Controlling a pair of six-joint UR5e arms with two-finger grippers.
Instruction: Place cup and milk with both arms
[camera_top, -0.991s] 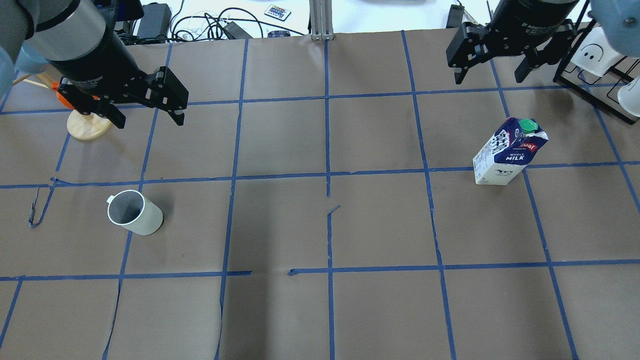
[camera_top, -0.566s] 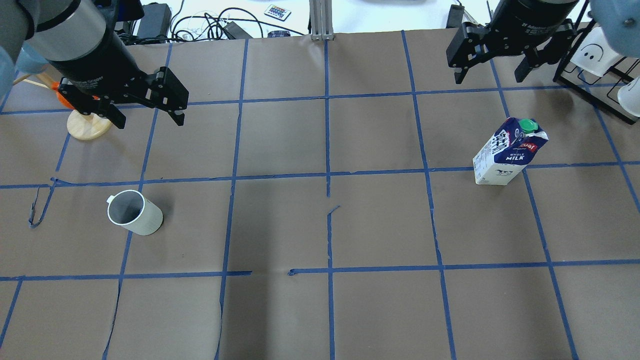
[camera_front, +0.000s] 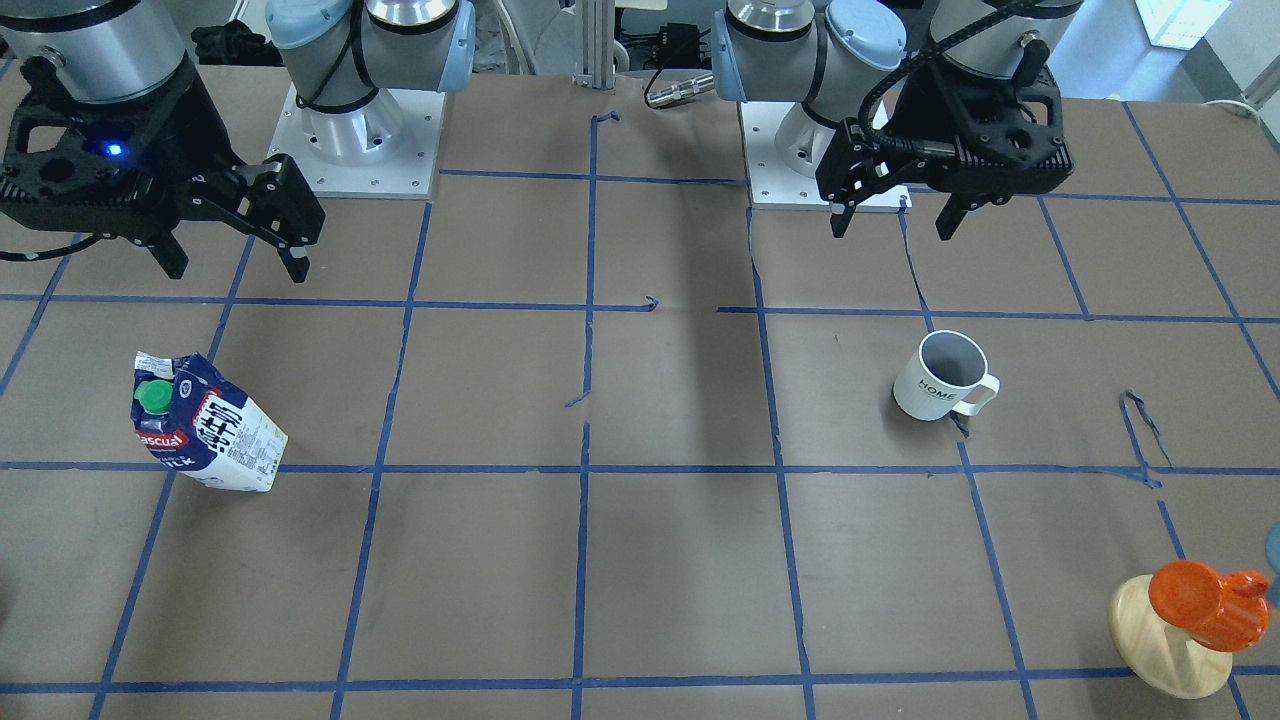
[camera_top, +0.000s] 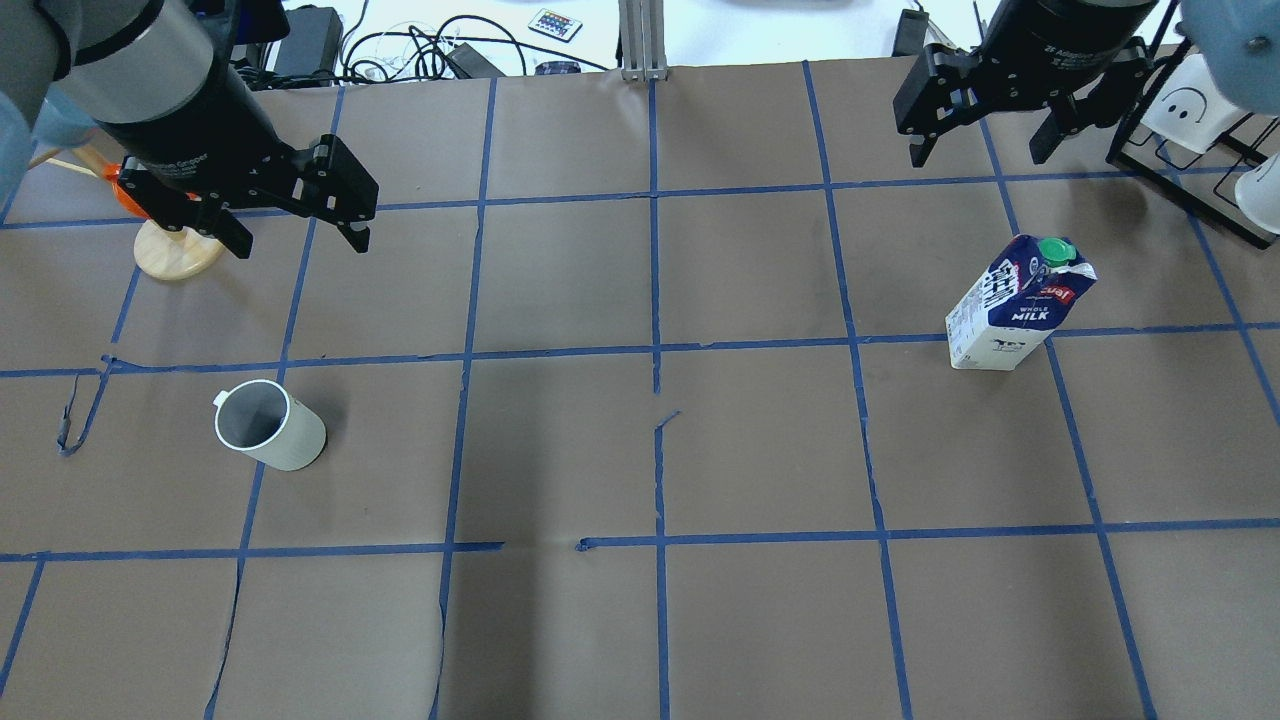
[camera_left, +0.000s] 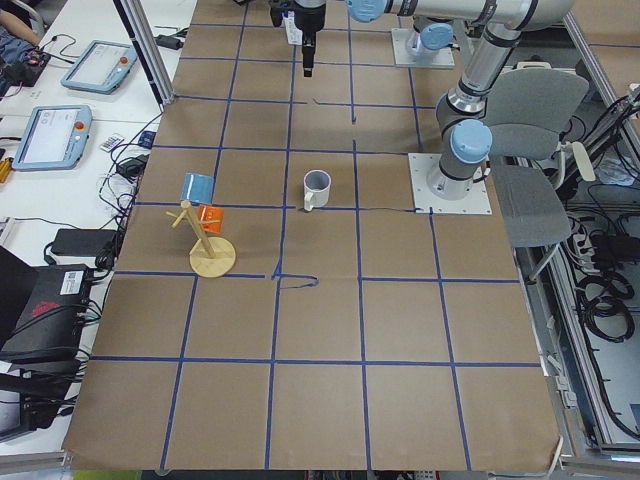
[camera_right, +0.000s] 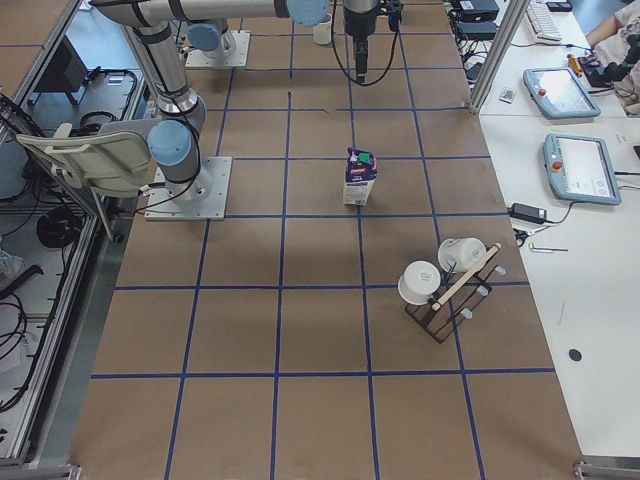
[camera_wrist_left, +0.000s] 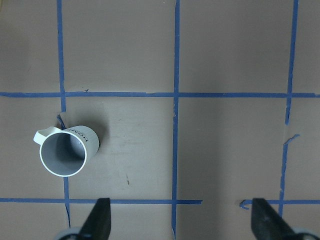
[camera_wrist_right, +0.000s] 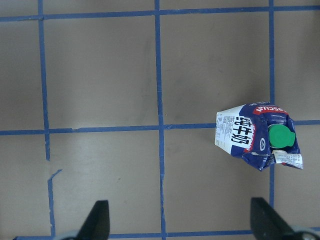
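Note:
The white cup (camera_top: 268, 428) with "HOME" lettering (camera_front: 940, 377) stands upright on the brown paper on my left side, and the left wrist view (camera_wrist_left: 64, 152) shows it from above. My left gripper (camera_top: 300, 243) hangs open and empty above the table, well apart from the cup (camera_front: 890, 230). The milk carton (camera_top: 1018, 305) with its green cap stands on my right side (camera_front: 205, 425) and shows in the right wrist view (camera_wrist_right: 255, 135). My right gripper (camera_top: 977, 157) is open and empty, high above the table and apart from the carton (camera_front: 238, 270).
An orange cup-like thing on a wooden disc stand (camera_top: 175, 245) sits beyond my left gripper. A black wire rack with white mugs (camera_top: 1200, 130) stands at the far right. Cables (camera_top: 420, 50) lie past the far edge. Blue tape lines cross the brown paper.

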